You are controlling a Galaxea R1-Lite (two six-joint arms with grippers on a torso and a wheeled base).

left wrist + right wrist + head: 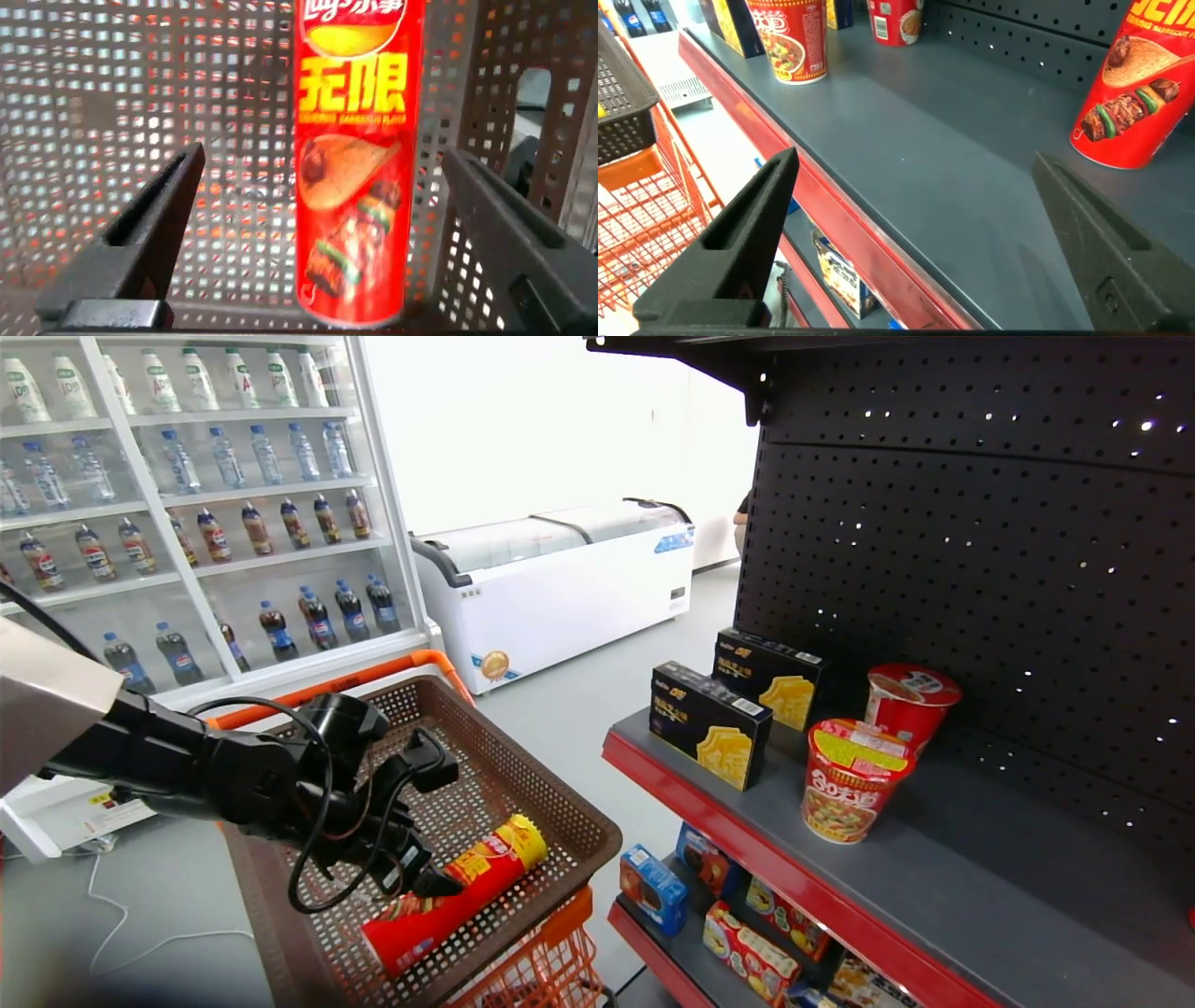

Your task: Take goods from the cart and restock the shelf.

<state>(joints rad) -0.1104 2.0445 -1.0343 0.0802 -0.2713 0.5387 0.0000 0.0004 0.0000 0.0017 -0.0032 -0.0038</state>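
A red tube of chips (455,891) lies on its side in the brown basket (581,822) atop the orange cart (377,676). My left gripper (425,873) hangs low over that tube, open. In the left wrist view the tube (350,168) lies between the spread fingers (154,219), nearer one side, untouched as far as I can see. My right gripper (924,243) is open and empty above the grey shelf board (934,140). Another red chips tube (1139,84) stands upright on that board beyond it.
The shelf (934,896) carries two black boxes (709,723) and two red noodle cups (848,779) towards its left end. Packets (752,952) fill the lower shelf. A drinks cooler (187,504) and a chest freezer (560,579) stand behind the cart.
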